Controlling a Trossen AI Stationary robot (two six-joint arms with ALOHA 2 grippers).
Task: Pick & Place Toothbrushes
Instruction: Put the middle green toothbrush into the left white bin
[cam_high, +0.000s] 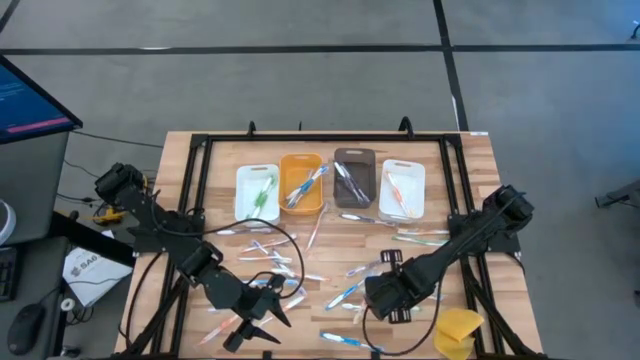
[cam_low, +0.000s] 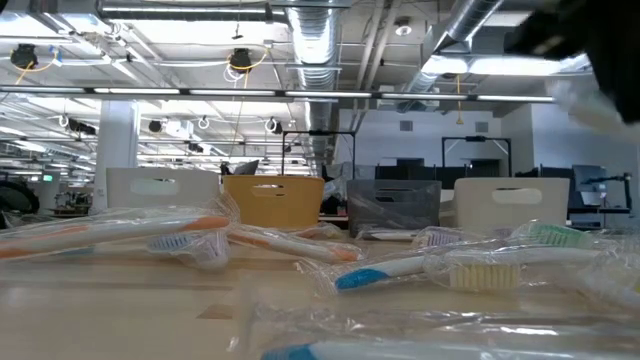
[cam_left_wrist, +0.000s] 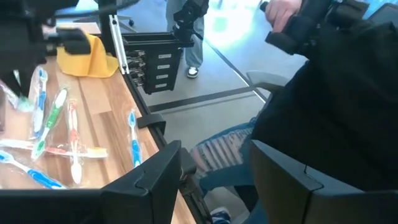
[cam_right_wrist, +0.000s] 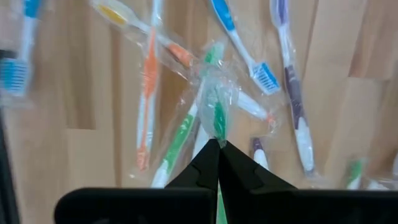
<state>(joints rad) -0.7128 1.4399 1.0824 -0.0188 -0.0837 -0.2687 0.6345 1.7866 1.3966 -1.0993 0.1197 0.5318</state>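
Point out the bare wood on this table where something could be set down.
Bare wooden table left of the white rectangular bin; also the strip right of the far white bin. Crowded: wrapped toothbrushes scattered across the middle, between both arms, and the yellow lump at the near right corner.

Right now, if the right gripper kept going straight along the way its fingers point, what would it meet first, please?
The right gripper, shut, holds the wrapped green toothbrush in its tips and points at the toothbrushes below, likely the first contact. The wooden table lies beneath.
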